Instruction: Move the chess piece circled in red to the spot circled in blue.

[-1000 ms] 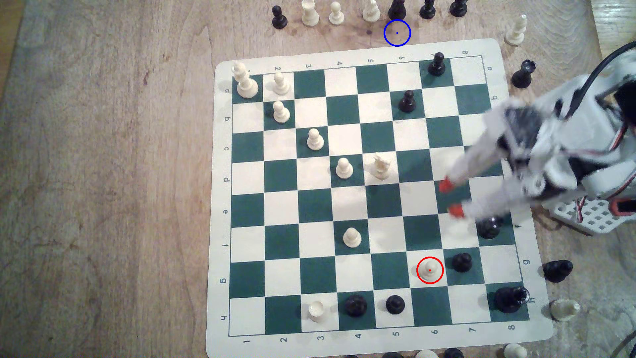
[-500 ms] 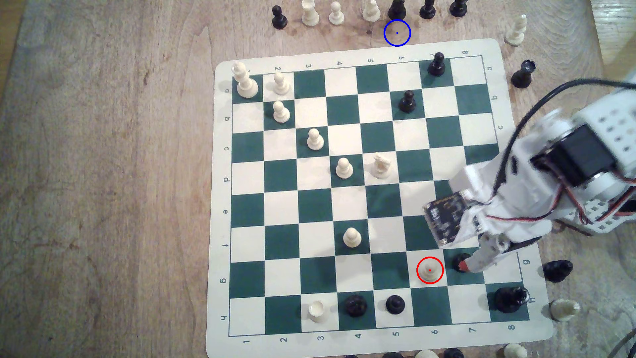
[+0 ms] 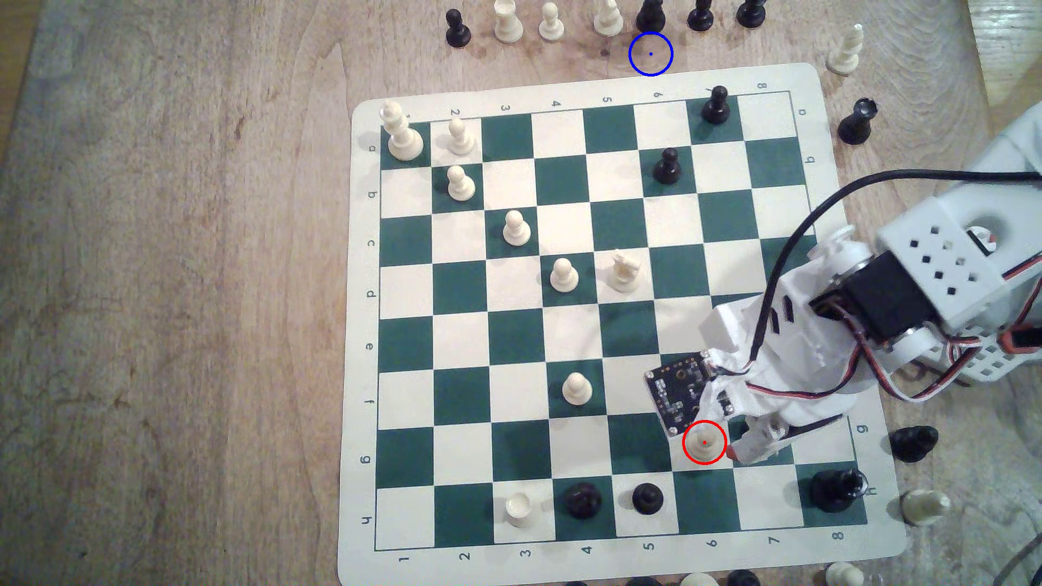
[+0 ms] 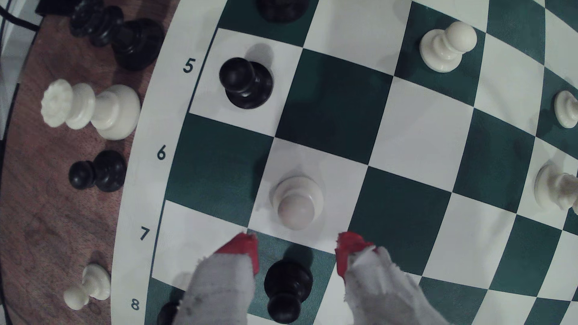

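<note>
white arm, red-tipped gripper, black cable

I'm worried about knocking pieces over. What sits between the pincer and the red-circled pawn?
Nothing stands between the open pincer and the cream pawn. A black pawn stands between its red-tipped fingers, behind the tips, and could get bumped as the pincer advances.

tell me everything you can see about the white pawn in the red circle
The white pawn is small and cream-coloured, and looks like smooth plastic, with a round ball head, a narrow neck and a flared round base. It stands upright on a white square of the chessboard, in column 6 and row g, with a thin red ring drawn round it. The open claw sits just short of it, one red tip to each side, not touching it. A black pawn stands between the claw's fingers, on the next square.
</note>
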{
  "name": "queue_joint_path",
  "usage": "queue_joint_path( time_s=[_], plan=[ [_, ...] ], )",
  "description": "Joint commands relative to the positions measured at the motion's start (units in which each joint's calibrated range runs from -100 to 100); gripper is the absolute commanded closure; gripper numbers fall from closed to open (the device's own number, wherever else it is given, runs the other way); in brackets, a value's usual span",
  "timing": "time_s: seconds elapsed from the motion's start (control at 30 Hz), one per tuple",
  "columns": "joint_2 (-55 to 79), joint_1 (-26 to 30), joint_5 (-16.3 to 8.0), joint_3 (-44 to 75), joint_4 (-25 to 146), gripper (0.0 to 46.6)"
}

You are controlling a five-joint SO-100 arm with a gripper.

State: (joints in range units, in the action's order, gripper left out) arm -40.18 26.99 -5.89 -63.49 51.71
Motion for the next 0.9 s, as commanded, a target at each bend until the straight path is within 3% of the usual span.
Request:
queue_joint_path(
  time_s=[0.0, 0.87],
  plan=[
    [1.98, 0.74, -0.34, 5.1, -2.16, 32.9],
    [11.48, 0.58, -0.1, 9.27, -3.88, 33.4]
  ],
)
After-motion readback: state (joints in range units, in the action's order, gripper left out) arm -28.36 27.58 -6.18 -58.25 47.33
